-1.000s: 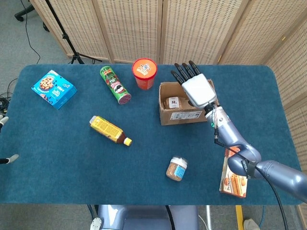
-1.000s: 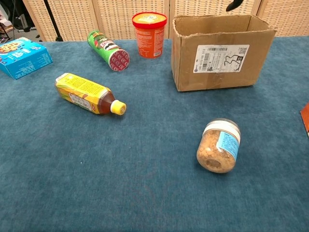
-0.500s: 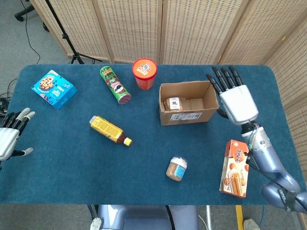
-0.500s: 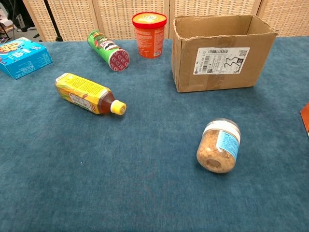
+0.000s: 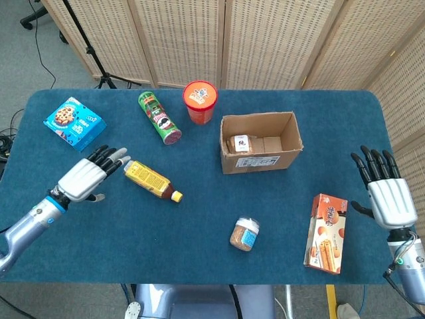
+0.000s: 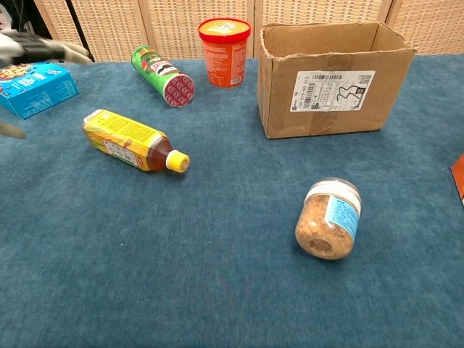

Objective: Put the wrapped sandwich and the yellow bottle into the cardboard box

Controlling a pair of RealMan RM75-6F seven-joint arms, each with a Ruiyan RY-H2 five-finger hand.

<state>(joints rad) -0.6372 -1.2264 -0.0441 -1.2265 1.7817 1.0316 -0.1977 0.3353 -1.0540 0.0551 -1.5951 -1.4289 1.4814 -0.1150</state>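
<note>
yellow bottle (image 5: 152, 180) lies free mid-table, left robot hand (image 5: 86, 177) spread empty beside it, right robot hand (image 5: 386, 197) spread empty over the table's right edge.

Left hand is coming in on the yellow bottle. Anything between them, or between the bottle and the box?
Nothing visible. The left hand sits just beside the yellow bottle, and bare table separates the bottle from the cardboard box.

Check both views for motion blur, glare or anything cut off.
Chest view: the left hand is smeared by motion at the top-left edge; the yellow bottle and cardboard box are sharp. Head view: even light, no glare; the right hand sits near the frame edge.
</note>
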